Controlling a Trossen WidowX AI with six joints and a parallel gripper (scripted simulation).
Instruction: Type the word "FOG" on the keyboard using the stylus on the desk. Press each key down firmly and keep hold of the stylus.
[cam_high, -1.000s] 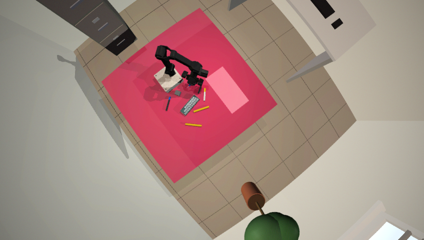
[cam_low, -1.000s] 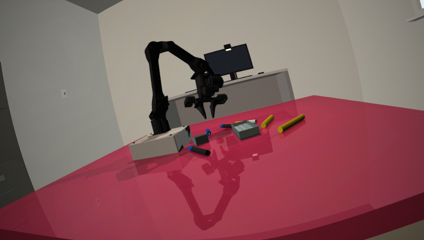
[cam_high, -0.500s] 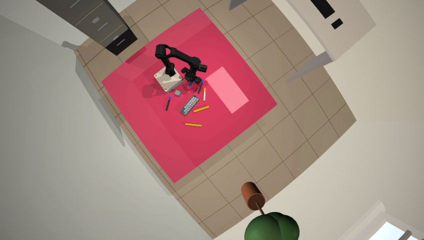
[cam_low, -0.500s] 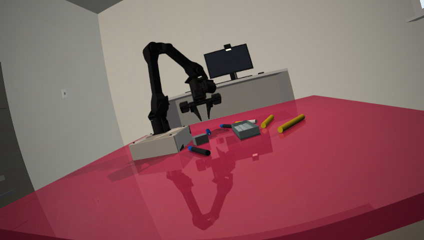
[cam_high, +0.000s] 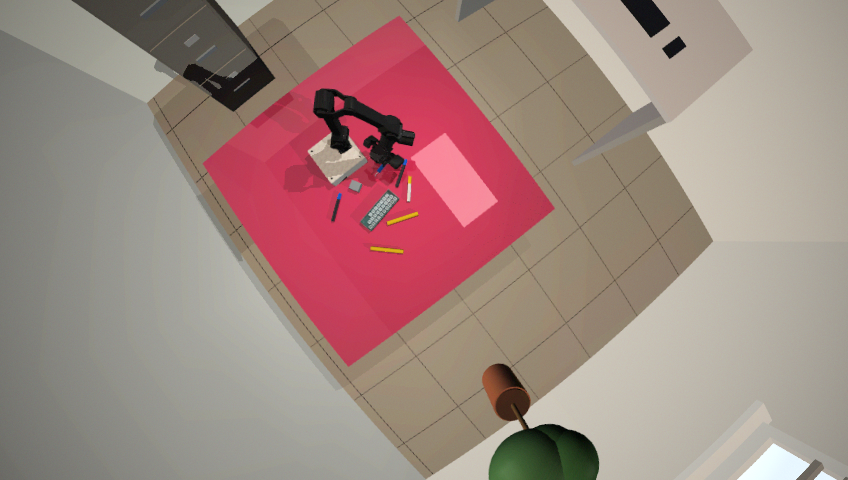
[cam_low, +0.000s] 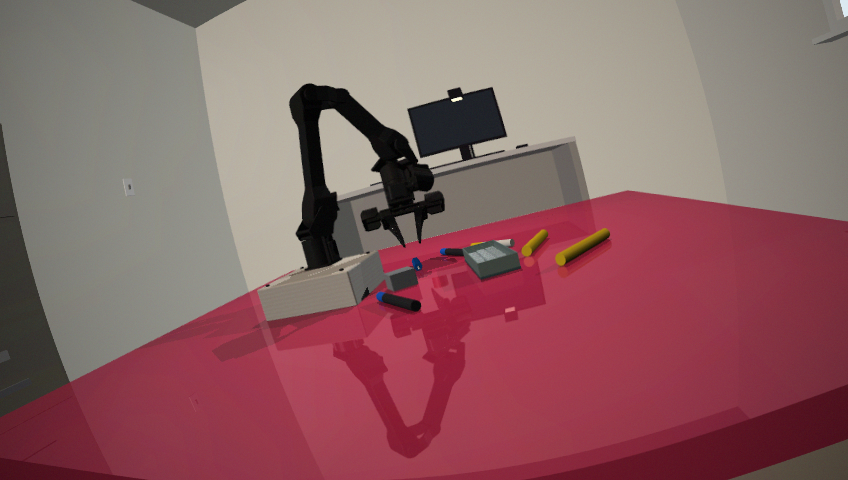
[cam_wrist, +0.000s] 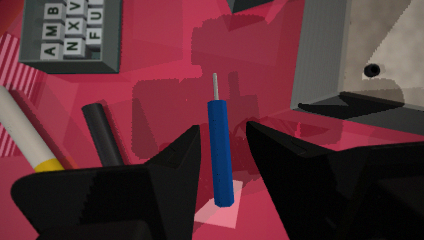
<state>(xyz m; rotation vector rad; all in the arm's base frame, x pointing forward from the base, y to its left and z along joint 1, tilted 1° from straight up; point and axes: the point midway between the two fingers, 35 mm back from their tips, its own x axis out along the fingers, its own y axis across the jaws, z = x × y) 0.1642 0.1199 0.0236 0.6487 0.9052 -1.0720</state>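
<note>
The stylus (cam_high: 380, 169) (cam_low: 417, 263) (cam_wrist: 218, 150), a blue rod with a thin grey tip, lies on the red desk. In the wrist view its tip points up the picture. My gripper (cam_low: 412, 245) (cam_wrist: 223, 129) is partly open and empty, pointing down above the stylus, whose blue body shows in the gap between the fingers. The keyboard (cam_high: 379, 210) (cam_low: 491, 259) (cam_wrist: 95, 66) is a grey-green tray of lettered keys. The wrist view shows A, M, B, N, X, V, F and U, with others cut off. The O and G keys cannot be made out.
A black marker (cam_high: 401, 174) (cam_low: 453, 252) (cam_wrist: 103, 132) and a white marker (cam_high: 408, 190) (cam_wrist: 22, 125) lie near the stylus. A grey block (cam_high: 355, 185) (cam_low: 401, 278) lies by the robot base. Another black marker (cam_high: 336, 208) (cam_low: 399, 301) and two yellow sticks (cam_high: 402, 218) (cam_high: 386, 250) lie around the keyboard.
</note>
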